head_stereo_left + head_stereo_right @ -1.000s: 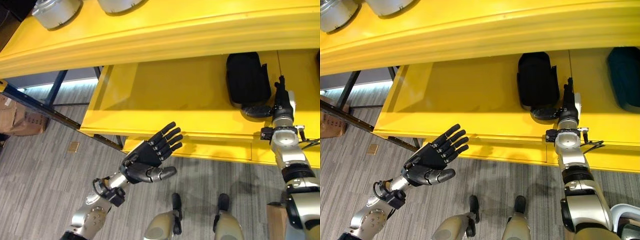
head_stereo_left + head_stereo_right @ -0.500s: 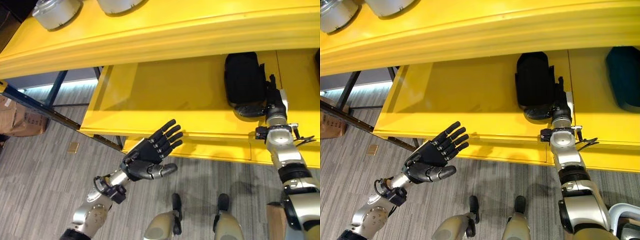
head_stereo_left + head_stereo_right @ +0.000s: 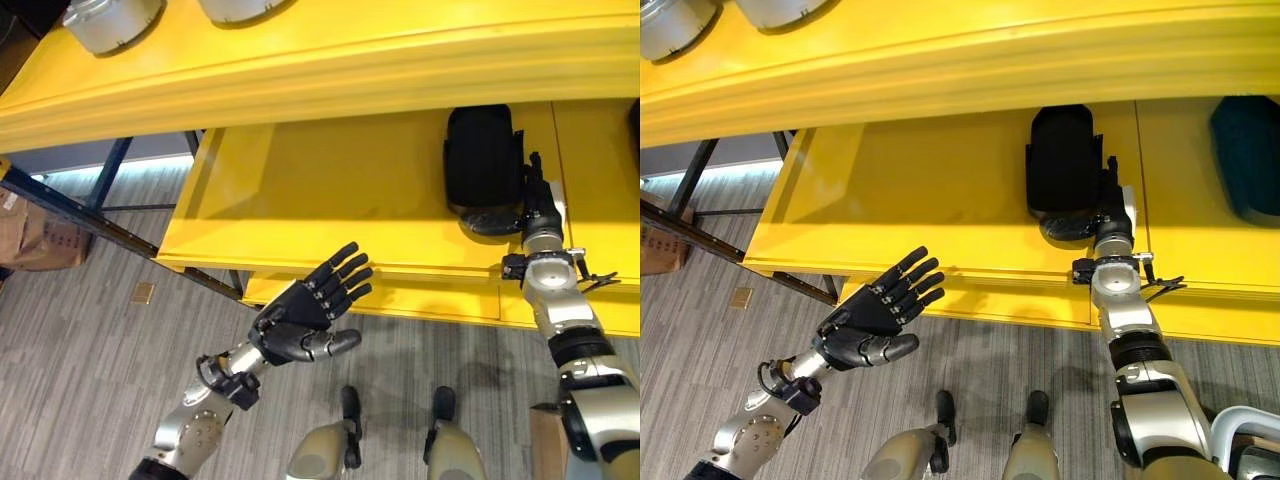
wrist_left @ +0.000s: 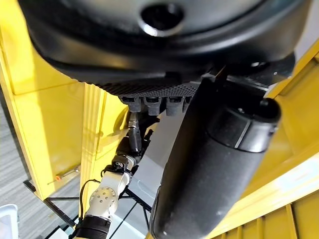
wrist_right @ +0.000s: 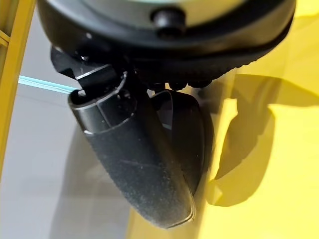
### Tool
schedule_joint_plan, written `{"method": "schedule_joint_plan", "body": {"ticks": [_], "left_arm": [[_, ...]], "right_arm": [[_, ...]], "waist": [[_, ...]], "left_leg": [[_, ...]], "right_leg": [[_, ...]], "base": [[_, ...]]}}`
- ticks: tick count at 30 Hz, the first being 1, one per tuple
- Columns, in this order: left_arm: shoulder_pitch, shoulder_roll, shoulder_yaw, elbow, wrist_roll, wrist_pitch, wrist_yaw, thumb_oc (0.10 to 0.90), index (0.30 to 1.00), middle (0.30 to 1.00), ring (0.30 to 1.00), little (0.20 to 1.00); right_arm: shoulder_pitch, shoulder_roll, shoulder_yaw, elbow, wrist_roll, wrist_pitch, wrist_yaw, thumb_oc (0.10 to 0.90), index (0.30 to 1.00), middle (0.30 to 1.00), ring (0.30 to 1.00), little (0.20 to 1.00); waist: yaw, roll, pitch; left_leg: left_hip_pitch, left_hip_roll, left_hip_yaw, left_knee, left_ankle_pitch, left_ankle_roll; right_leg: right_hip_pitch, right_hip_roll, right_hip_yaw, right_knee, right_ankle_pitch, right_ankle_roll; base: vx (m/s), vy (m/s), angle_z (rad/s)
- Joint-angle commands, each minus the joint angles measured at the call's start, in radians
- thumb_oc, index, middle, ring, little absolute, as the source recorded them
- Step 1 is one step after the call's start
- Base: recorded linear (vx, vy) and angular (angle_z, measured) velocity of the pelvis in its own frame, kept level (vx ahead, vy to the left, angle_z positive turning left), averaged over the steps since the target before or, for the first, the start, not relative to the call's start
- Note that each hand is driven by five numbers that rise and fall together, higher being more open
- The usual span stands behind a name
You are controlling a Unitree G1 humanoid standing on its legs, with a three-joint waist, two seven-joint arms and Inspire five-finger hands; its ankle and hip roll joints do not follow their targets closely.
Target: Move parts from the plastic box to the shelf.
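- Grey wood-grain floor is lying below a yellow metal shelf unit, whose lower shelf is running across the scene under a yellow upper shelf.
- Two round silver-grey metal parts are sitting on the upper shelf at far left, partly cut off by the frame.
- Black oblong rounded part is lying on the lower shelf, right of centre, its long axis running near to far.
- Right hand is reaching onto the lower shelf, pressing against the right and near side of the black part, thumb along its near end. Fingers are beside the part, and they are open, not gripping it.
- Left hand is hovering over the floor, near of the shelf's front edge, palm up, fingers spread and straight, holding nothing.
- Dark teal object is sitting on the lower shelf at far right, well apart from the black part.
- Brown cardboard boxes are sitting on the floor at left.
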Motion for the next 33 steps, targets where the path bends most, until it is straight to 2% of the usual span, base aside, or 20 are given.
{"method": "schedule_joint_plan", "body": {"ticks": [1, 2, 7, 11, 12, 19, 23, 25, 27, 28, 33], "left_arm": [[-0.044, -0.007, 0.019, -0.094, -0.031, -0.088, -0.016, 0.9, 1.0, 1.0, 1.0, 1.0], [-0.045, -0.005, 0.017, -0.093, -0.032, -0.09, -0.016, 0.9, 1.0, 1.0, 1.0, 1.0], [-0.044, -0.001, 0.011, -0.094, -0.042, -0.102, -0.014, 0.9, 1.0, 1.0, 1.0, 1.0], [-0.04, -0.002, -0.002, -0.1, -0.044, -0.117, -0.006, 0.9, 1.0, 1.0, 1.0, 1.0], [-0.04, -0.003, -0.009, -0.099, -0.048, -0.126, -0.001, 0.9, 1.0, 1.0, 1.0, 1.0], [-0.032, -0.007, -0.022, -0.112, -0.05, -0.145, 0.013, 0.9, 1.0, 1.0, 1.0, 1.0], [-0.028, -0.007, -0.026, -0.117, -0.052, -0.154, 0.02, 0.9, 1.0, 1.0, 1.0, 1.0], [-0.024, -0.005, -0.024, -0.12, -0.057, -0.155, 0.016, 0.9, 1.0, 1.0, 1.0, 1.0], [-0.02, -0.005, -0.021, -0.122, -0.057, -0.157, 0.016, 0.9, 1.0, 1.0, 1.0, 1.0], [-0.017, -0.007, -0.016, -0.124, -0.057, -0.156, 0.017, 0.9, 1.0, 1.0, 1.0, 1.0], [-0.009, -0.025, -0.004, -0.132, -0.037, -0.15, 0.022, 0.9, 1.0, 1.0, 1.0, 1.0]], "right_arm": [[-0.059, -0.001, 0.023, -0.116, -0.026, -0.055, -0.083, 0.9, 1.0, 1.0, 1.0, 1.0], [-0.06, -0.001, 0.017, -0.109, -0.066, -0.056, -0.136, 0.9, 1.0, 1.0, 1.0, 1.0], [-0.072, -0.011, -0.016, -0.094, -0.165, -0.064, -0.257, 0.9, 1.0, 1.0, 1.0, 1.0], [-0.071, -0.013, -0.038, -0.115, -0.329, -0.052, -0.422, 0.9, 1.0, 1.0, 1.0, 1.0], [-0.068, -0.014, -0.04, -0.143, -0.394, -0.018, -0.483, 0.9, 1.0, 1.0, 1.0, 1.0], [-0.032, -0.022, -0.044, -0.186, -0.464, 0.049, -0.597, 0.9, 1.0, 1.0, 1.0, 1.0], [-0.011, -0.027, -0.054, -0.201, -0.461, 0.04, -0.607, 0.9, 1.0, 1.0, 1.0, 1.0], [-0.003, -0.026, -0.056, -0.212, -0.457, 0.014, -0.591, 0.9, 1.0, 1.0, 1.0, 1.0], [0.01, -0.013, -0.047, -0.258, -0.452, -0.014, -0.547, 0.9, 1.0, 1.0, 1.0, 1.0], [0.031, 0.005, -0.032, -0.306, -0.421, -0.022, -0.473, 0.9, 1.0, 1.0, 1.0, 1.0], [0.103, 0.05, 0.014, -0.394, -0.383, -0.025, -0.406, 0.9, 1.0, 1.0, 1.0, 1.0]], "waist": [[0.009, -0.075, -0.045], [0.01, -0.075, -0.044], [0.009, -0.068, -0.043], [0.007, -0.061, -0.044], [0.004, -0.057, -0.045], [-0.004, -0.05, -0.051], [-0.008, -0.049, -0.054], [-0.008, -0.048, -0.055], [-0.012, -0.049, -0.057], [-0.015, -0.052, -0.059], [-0.025, -0.065, -0.063]], "left_leg": [[0.004, -0.032, -0.013, 0.097, -0.12, 0.005], [0.004, -0.033, -0.014, 0.096, -0.121, 0.006], [0.005, -0.036, -0.017, 0.088, -0.119, 0.008], [0.008, -0.04, -0.017, 0.083, -0.12, 0.012], [0.01, -0.042, -0.016, 0.081, -0.119, 0.013], [0.014, -0.046, -0.011, 0.078, -0.121, 0.015], [0.016, -0.046, -0.008, 0.078, -0.123, 0.016], [0.016, -0.048, -0.008, 0.076, -0.123, 0.017], [0.018, -0.048, -0.006, 0.074, -0.124, 0.017], [0.02, -0.049, -0.005, 0.074, -0.126, 0.018], [0.025, -0.048, 0.002, 0.072, -0.127, 0.02]], "right_leg": [[0.03, 0.03, -0.031, 0.02, -0.092, -0.058], [0.031, 0.031, -0.031, 0.019, -0.092, -0.058], [0.03, 0.034, -0.026, 0.015, -0.089, -0.057], [0.035, 0.036, -0.021, 0.009, -0.087, -0.055], [0.036, 0.037, -0.018, 0.007, -0.085, -0.054], [0.042, 0.034, -0.012, -0.001, -0.083, -0.05], [0.044, 0.032, -0.011, -0.002, -0.084, -0.048], [0.045, 0.03, -0.01, -0.004, -0.083, -0.048], [0.045, 0.029, -0.009, -0.005, -0.083, -0.047], [0.047, 0.029, -0.006, -0.008, -0.082, -0.045], [0.05, 0.029, 0.001, -0.015, -0.077, -0.043]], "base": [[0.0, 0.0, 0.0], [0.0, 0.0, 0.0], [0.0, 0.0, 0.0], [0.0, 0.011, -0.01], [-0.01, 0.039, -0.03], [0.0, 0.027, -0.02], [0.0, 0.009, 0.0], [-0.01, 0.037, -0.02], [-0.01, 0.04, -0.05], [0.0, 0.034, -0.05], [0.0, 0.0, 0.0]]}}
